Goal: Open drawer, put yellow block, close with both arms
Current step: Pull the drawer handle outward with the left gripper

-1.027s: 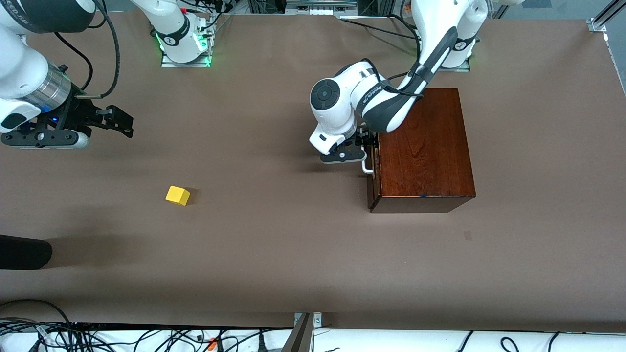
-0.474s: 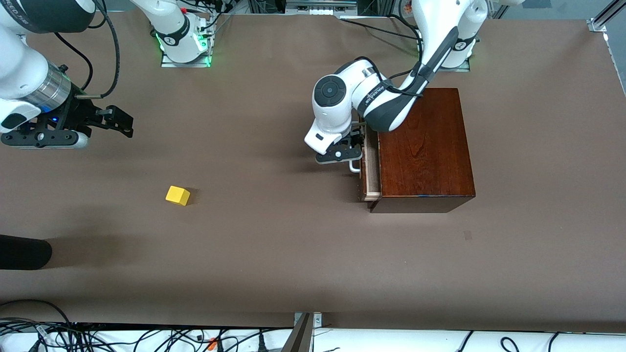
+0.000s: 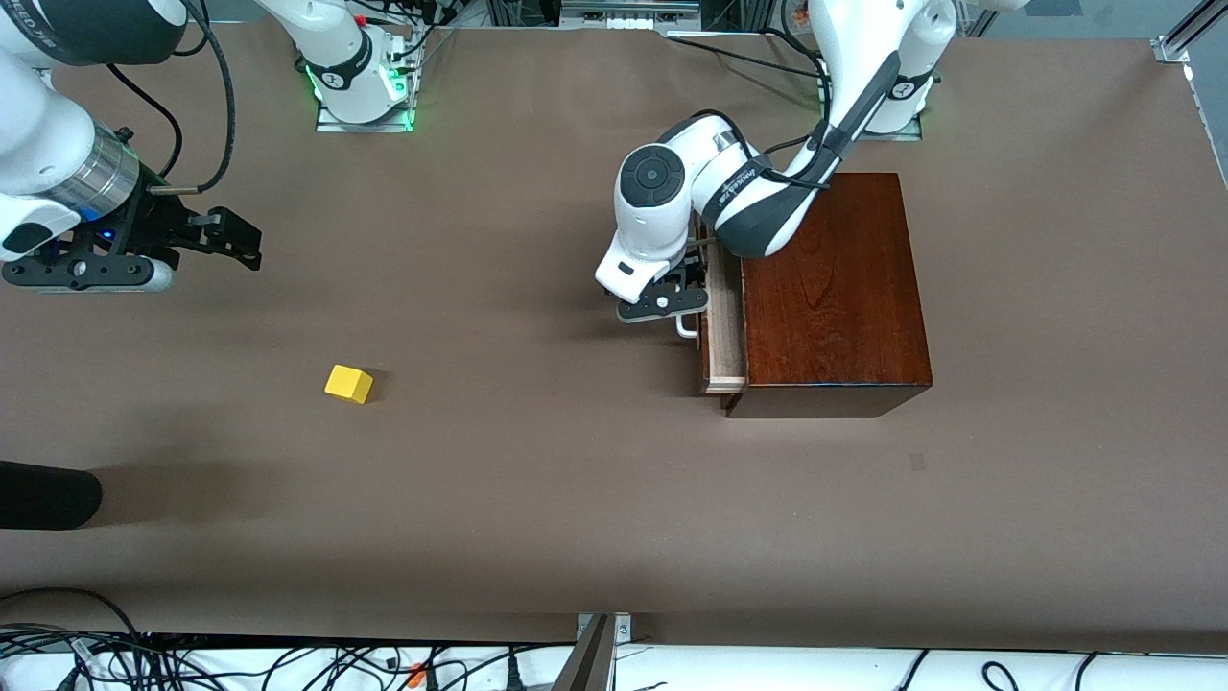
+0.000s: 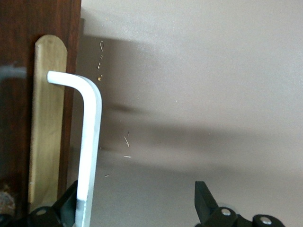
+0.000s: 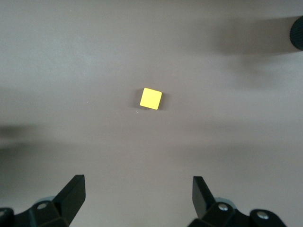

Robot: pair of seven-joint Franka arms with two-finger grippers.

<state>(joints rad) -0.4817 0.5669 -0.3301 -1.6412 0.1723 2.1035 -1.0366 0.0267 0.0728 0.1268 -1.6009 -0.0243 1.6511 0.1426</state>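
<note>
So far you have only the first step under way; the drawer (image 3: 724, 331) stands a little way out of its wooden box (image 3: 833, 293), with the left tool (image 3: 683, 309) at the white handle (image 4: 89, 142), one finger hooked inside it and the jaws spread. The yellow block (image 3: 348, 384) lies untouched on the counter (image 3: 537, 480), well apart from the box toward the right arm's end; placing and closing remain. Only the right wrist view shows the right tool (image 5: 137, 198) spread wide over the block; only the front view shows the drawer's gap.

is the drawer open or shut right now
Partly open. In the front view the drawer sticks out of the wooden box, its pale rim showing, with the left gripper at the white handle.
</note>
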